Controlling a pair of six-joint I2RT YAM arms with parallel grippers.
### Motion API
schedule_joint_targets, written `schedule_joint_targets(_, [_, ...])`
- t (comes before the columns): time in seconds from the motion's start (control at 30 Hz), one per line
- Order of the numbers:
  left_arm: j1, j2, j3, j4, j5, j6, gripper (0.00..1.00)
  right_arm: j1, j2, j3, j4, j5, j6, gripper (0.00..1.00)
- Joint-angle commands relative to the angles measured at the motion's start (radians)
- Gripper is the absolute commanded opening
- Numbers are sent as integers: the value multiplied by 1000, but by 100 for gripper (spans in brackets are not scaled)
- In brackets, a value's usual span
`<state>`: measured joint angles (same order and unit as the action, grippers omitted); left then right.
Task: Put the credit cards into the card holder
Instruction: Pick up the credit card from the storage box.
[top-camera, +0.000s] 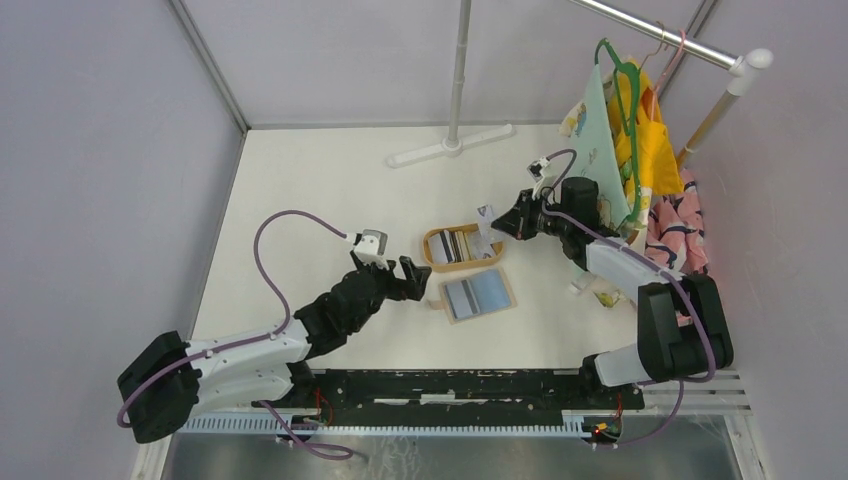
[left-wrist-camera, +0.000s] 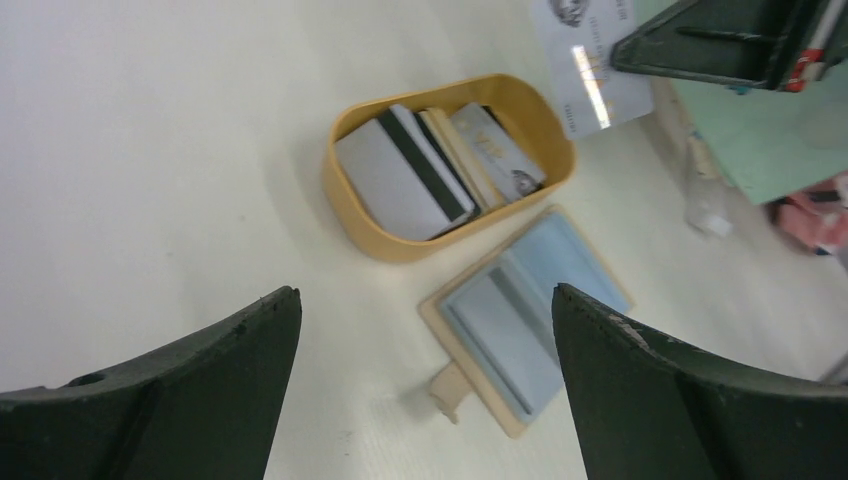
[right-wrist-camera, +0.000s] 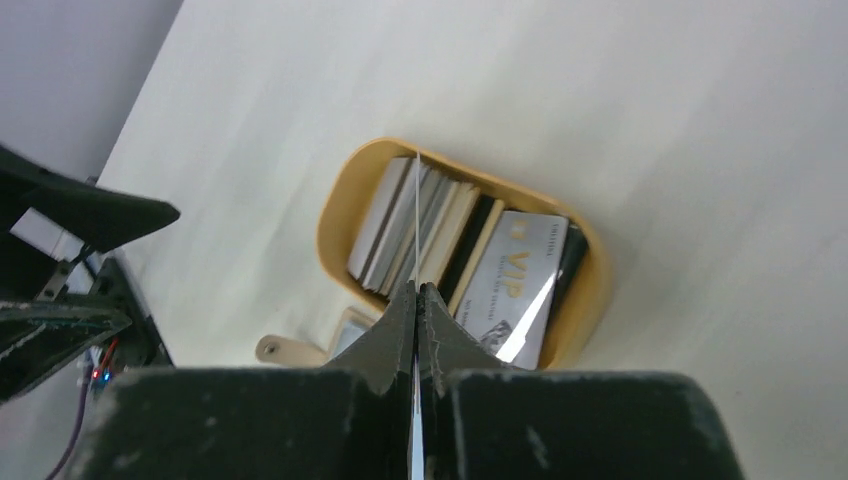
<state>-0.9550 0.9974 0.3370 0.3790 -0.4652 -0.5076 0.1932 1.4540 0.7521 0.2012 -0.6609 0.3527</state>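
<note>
One credit card (left-wrist-camera: 590, 70) pinched edge-on in right gripper (right-wrist-camera: 416, 292), off table near tray (top-camera: 431, 250); left gripper (top-camera: 410, 276) spread wide. Open card holder (top-camera: 478, 295) lies beside tray. Risk: thin grip lets card swivel, missing pocket

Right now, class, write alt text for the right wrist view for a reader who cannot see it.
The right gripper is shut on a thin card seen edge-on, over an oval wooden tray holding more cards. The card holder shows its tab and a corner of its body beside the tray.
</note>
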Motion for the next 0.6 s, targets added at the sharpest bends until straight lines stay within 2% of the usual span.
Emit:
schedule_joint_targets(0.0, [2,-61,-15,116,211,-17,100,1,-89,-81,152,-186,-16,0])
schedule_joint_targets(0.13, [7,-105,-37,156,294,-39,100,2,-169,-213,415,-317,109,0])
schedule_joint_targets(0.23, [18,-140,-104,289,380,-48,100,5,-225,-287,551,-356,168,0])
schedule_joint_targets(0.43, [57,-85,-142,473,500,-119,100,38,-262,-328,618,-402,187,0])
schedule_joint_targets(0.57, [109,5,-146,606,607,-168,93,82,-259,-323,648,-434,198,0])
